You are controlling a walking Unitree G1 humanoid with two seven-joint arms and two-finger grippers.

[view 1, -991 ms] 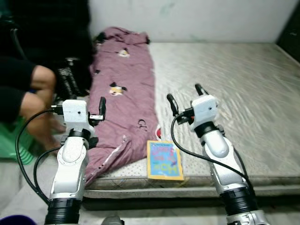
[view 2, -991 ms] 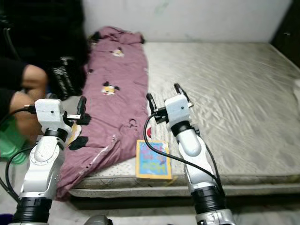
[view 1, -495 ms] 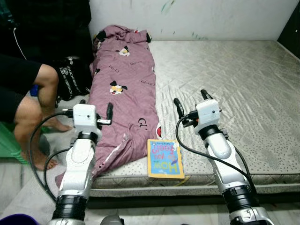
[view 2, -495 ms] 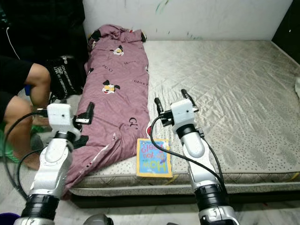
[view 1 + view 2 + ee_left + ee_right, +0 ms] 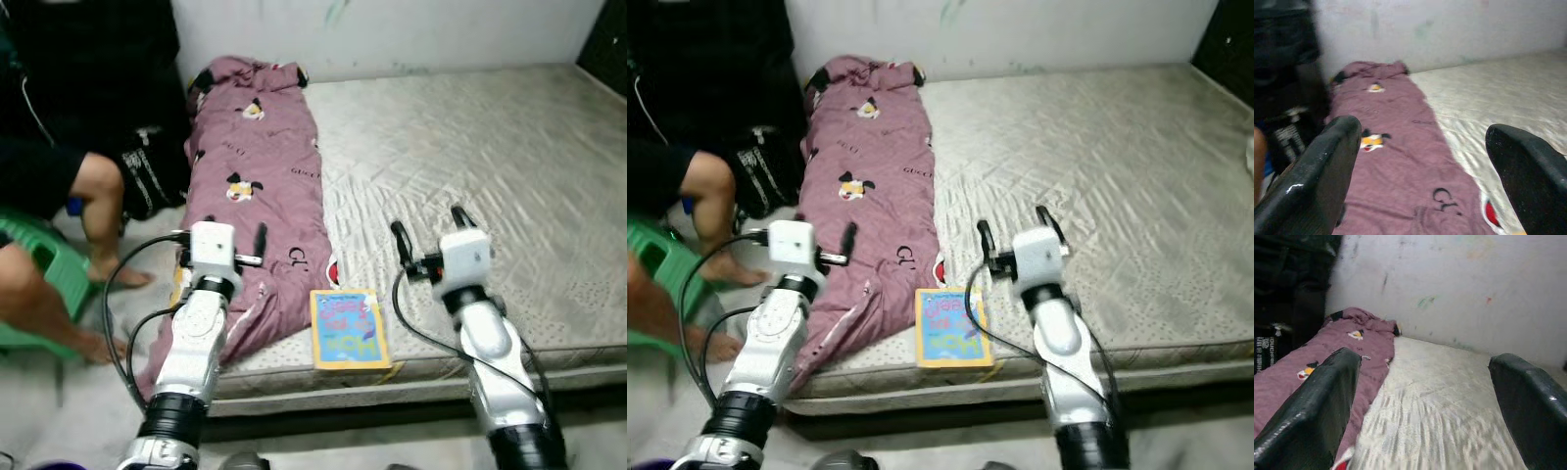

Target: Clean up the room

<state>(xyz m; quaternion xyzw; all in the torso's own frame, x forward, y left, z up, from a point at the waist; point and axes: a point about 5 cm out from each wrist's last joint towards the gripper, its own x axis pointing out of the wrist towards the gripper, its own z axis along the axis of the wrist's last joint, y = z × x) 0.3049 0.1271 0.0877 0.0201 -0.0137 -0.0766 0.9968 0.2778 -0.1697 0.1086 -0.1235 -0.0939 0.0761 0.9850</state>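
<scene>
I am at the near edge of the bed [image 5: 509, 176] and hold nothing: my left gripper [image 5: 223, 250] and right gripper [image 5: 428, 235] are both wide apart. The book [image 5: 347, 328] lies on the near edge between my arms, just right of the blanket [image 5: 257, 186]. I think the book comes first, so my right gripper must go down and left to it.

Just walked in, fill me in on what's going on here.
The robot stands at the foot of a mattress, both arms raised over its near edge. The left gripper hovers open above a purple blanket; the right gripper hovers open over bare mattress. A colourful book lies between them at the edge, untouched. A person sits beside the bed.
</scene>
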